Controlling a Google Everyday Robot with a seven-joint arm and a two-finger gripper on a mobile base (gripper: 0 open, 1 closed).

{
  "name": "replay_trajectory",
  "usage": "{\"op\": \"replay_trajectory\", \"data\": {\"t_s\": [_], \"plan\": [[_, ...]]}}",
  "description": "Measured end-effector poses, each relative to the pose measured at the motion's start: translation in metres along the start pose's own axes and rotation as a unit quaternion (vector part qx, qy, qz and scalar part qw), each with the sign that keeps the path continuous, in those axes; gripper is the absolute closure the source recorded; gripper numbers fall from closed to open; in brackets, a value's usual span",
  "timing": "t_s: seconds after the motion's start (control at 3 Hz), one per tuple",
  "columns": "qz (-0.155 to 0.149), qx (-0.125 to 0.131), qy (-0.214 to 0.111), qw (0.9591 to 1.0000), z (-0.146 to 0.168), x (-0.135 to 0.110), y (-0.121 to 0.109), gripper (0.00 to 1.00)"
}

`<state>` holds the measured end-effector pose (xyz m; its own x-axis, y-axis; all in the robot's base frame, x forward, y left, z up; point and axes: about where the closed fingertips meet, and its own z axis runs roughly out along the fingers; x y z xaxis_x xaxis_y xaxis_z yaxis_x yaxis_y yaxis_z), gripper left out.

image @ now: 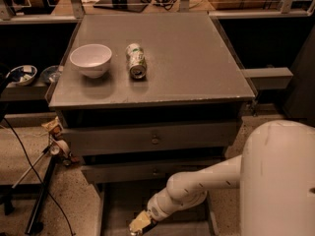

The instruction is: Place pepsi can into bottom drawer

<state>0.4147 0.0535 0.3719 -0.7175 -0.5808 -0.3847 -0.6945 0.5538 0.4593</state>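
The bottom drawer (pixel 109 205) is pulled out below the grey cabinet, a shallow grey tray at the bottom of the camera view. My gripper (pixel 138 224) reaches down into it on the white arm (pixel 197 188), close to the frame's bottom edge. The pepsi can is not visible; it may be hidden at the gripper or out of view. A green-and-white can (pixel 136 60) lies on its side on the cabinet top.
A white bowl (pixel 91 59) sits on the cabinet top (pixel 187 68) left of the green can. The two upper drawers (pixel 155 139) are closed. A stand with cables (pixel 39 191) is on the floor at the left. A shelf with bowls (pixel 22 75) is further left.
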Motion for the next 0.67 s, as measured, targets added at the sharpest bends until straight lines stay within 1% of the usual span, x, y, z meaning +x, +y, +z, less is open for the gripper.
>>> {"op": "replay_trajectory", "data": {"t_s": [0.33, 0.67], "plan": [[0.012, 0.001, -0.001, 0.9999, 0.016, -0.004, -0.005, 1.00], [0.010, 0.002, 0.012, 0.9999, 0.054, -0.020, -0.020, 1.00]]}}
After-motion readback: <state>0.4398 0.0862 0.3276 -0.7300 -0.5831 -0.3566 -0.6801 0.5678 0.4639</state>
